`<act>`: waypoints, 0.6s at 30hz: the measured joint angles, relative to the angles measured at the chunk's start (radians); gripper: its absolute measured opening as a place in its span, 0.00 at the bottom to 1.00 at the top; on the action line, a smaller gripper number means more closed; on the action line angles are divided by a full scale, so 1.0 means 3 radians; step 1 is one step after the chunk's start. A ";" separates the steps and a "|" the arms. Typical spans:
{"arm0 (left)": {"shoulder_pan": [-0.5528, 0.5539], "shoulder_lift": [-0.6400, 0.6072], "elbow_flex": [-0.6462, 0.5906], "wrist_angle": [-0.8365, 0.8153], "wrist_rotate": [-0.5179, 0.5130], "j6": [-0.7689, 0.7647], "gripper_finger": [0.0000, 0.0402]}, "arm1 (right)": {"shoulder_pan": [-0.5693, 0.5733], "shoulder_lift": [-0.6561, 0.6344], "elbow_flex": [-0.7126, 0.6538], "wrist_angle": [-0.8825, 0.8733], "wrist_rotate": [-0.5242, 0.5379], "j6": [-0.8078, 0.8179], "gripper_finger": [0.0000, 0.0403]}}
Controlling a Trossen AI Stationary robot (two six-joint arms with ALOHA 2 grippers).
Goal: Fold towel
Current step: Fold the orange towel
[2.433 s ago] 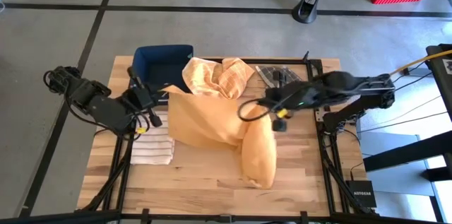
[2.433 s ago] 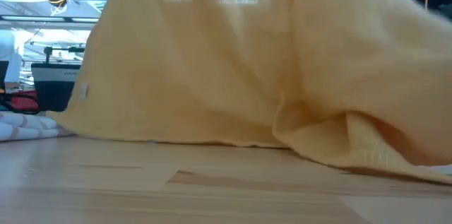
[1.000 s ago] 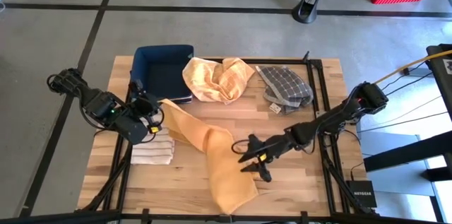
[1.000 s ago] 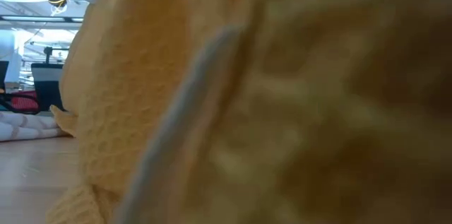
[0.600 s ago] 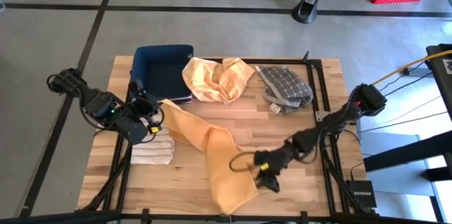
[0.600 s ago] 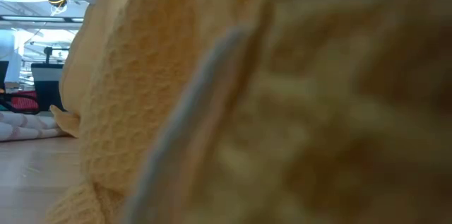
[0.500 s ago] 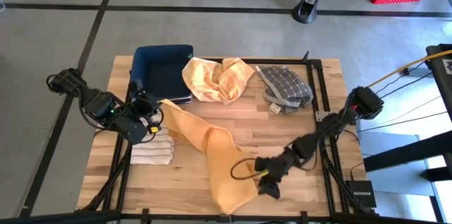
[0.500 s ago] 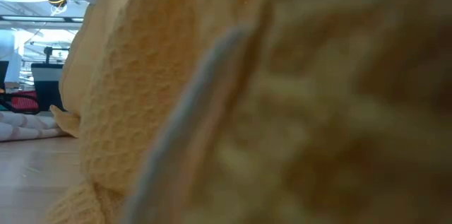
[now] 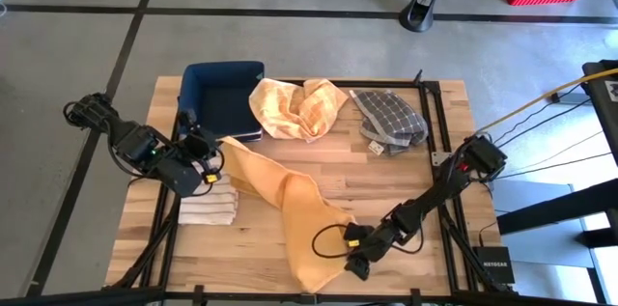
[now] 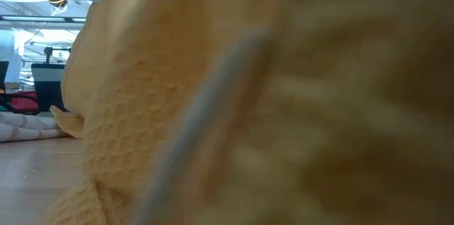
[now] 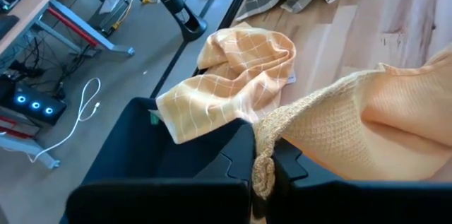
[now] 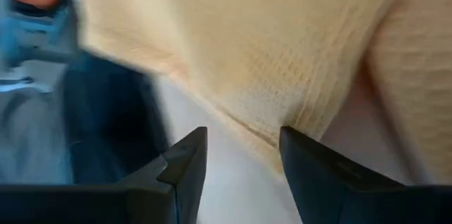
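An orange waffle-weave towel (image 9: 299,219) stretches from the table's left middle down to its near edge. It fills the low view (image 10: 284,111). My left gripper (image 9: 210,163) is at the left, shut on the towel's far-left corner. My right gripper (image 9: 353,265) is low over the table by the towel's near right edge. It is open in the right wrist view (image 12: 240,174), and the towel's edge (image 12: 247,125) lies just ahead of the gap. Whether it touches the cloth, I cannot tell. My left gripper pinches the towel's bunched far-left corner (image 11: 264,155) between its two fingers, several layers gathered together. The fingers come from the table's left, slanting down. The corner is lifted off the table; the cloth slopes down from it, and the towel's near part (image 9: 314,258) lies on the wood.
A dark blue bin (image 9: 224,94) stands at the far left, with a yellow checked cloth (image 9: 294,105) beside it and a grey checked cloth (image 9: 391,121) at the far right. A folded striped white towel (image 9: 208,205) lies under my left arm. Bare wood (image 9: 396,176) shows at the middle right.
My right gripper has gone down and toward the table's near edge along the orange towel's right side, rolling about its own axis as it went. My left gripper has kept its hold on the raised corner.
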 joint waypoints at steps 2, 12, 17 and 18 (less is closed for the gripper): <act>0.0000 0.0000 0.0000 0.0005 -0.0001 0.0037 0.01 | -0.0003 0.0003 0.0004 -0.0067 -0.0031 0.0005 0.44; 0.0001 -0.0001 0.0000 0.0076 -0.0001 0.0061 0.01 | -0.0043 -0.0087 0.0154 -0.0199 -0.0921 -0.0085 0.44; 0.0001 0.0021 0.0000 0.0682 0.0359 0.0451 0.00 | -0.0211 -0.0334 0.0298 -0.0194 -0.1013 -0.0512 0.44; 0.0001 0.0041 0.0000 0.0825 0.0458 0.0536 0.00 | -0.0255 -0.0399 0.0327 -0.0193 -0.1023 -0.0655 0.44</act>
